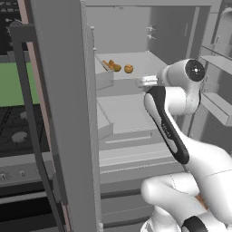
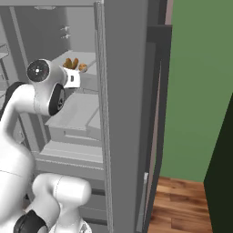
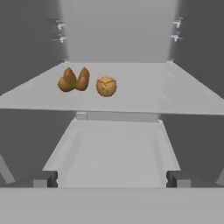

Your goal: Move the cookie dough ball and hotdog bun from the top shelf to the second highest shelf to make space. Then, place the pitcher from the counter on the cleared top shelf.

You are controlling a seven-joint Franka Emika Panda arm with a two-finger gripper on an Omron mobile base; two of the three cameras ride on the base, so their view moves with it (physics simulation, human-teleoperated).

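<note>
End effector (image 3: 112,178) hovering in front of the open fridge, fingers spread wide, gripping nothing. Cookie dough ball (image 3: 106,86) sitting on the top shelf (image 3: 144,94), just beside the hotdog bun (image 3: 73,80). Second highest shelf (image 3: 111,155) bare below.

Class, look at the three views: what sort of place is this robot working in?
Likely a kitchen, at an open fridge: pale shelves holding a bun and dough ball, with a stove beside it.
</note>
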